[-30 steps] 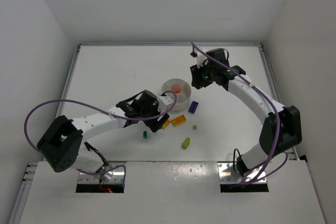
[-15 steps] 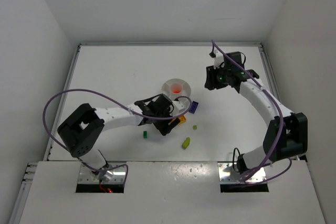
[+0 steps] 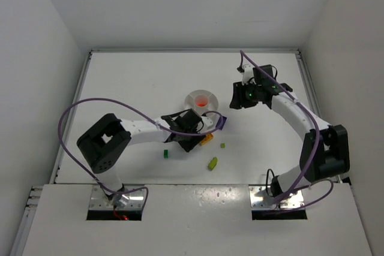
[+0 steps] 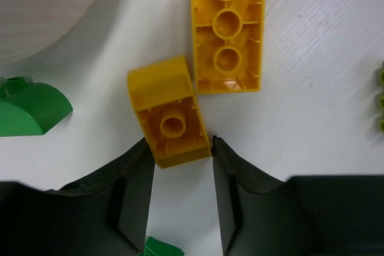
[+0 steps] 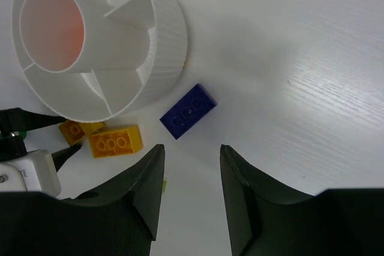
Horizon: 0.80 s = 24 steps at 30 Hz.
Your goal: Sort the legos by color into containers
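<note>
Left tool [image 4: 180,151]: low over the worktop [image 3: 132,82], just in front of the dish [image 3: 201,100]. Jaws narrow, set to brick width. The fingertips [image 4: 143,148] press both sides of the near end of the small yellow brick [image 4: 170,112], which lies flat on the worktop, hollow side up.

Long yellow brick [image 4: 228,28]: also hollow side up, three tubes showing. Its near corner touches the far corner of the small yellow brick.

Green curved brick [image 4: 30,109]: left of the yellow pair, apart from them, close under the ribbed dish wall.

Right tool [image 5: 192,148]: held above the worktop, right of the dish. Jaws part open, nothing between them.

Purple brick [image 5: 188,111]: flat on the worktop, just beside the dish wall but not touching it, ahead of the right tool's gap.

Dish: one round centre well [image 5: 51,25] ringed by wedge sections. An orange-red glow shows in the well; the wedges in sight look bare.

Overhead view, loose on the worktop:
- small green brick [image 3: 165,154], below the left arm
- lime piece [image 3: 212,163], nearer the arm bases
- tiny lime bit [image 3: 222,145], between the lime piece and the purple brick
</note>
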Each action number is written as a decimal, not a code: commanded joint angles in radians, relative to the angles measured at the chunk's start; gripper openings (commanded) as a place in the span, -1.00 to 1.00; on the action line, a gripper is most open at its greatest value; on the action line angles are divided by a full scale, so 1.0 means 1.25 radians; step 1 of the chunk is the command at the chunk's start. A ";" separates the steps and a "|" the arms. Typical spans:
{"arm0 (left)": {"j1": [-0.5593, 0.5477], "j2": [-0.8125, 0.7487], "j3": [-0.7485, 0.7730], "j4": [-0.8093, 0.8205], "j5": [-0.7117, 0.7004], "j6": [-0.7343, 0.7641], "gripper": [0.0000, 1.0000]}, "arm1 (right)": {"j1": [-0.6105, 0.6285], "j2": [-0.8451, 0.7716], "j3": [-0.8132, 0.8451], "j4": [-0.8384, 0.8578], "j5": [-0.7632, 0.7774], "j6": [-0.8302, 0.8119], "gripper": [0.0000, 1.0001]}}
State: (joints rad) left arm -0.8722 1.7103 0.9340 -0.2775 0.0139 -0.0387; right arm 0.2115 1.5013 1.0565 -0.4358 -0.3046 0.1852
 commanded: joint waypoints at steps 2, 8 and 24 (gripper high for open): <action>-0.001 -0.002 0.015 -0.007 -0.040 -0.008 -0.19 | 0.001 0.052 -0.011 0.053 -0.029 0.041 -0.14; 0.034 -0.091 -0.010 -0.007 -0.041 -0.001 -0.43 | 0.009 0.121 0.008 0.071 -0.046 0.067 -0.14; 0.174 -0.271 0.086 -0.225 0.163 0.139 -0.54 | 0.060 0.240 0.105 0.107 -0.080 0.092 -0.14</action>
State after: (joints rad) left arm -0.6930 1.3609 0.9771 -0.4911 0.1730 0.0963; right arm 0.2714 1.7874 1.1385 -0.3508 -0.3805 0.2775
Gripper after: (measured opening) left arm 0.437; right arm 0.427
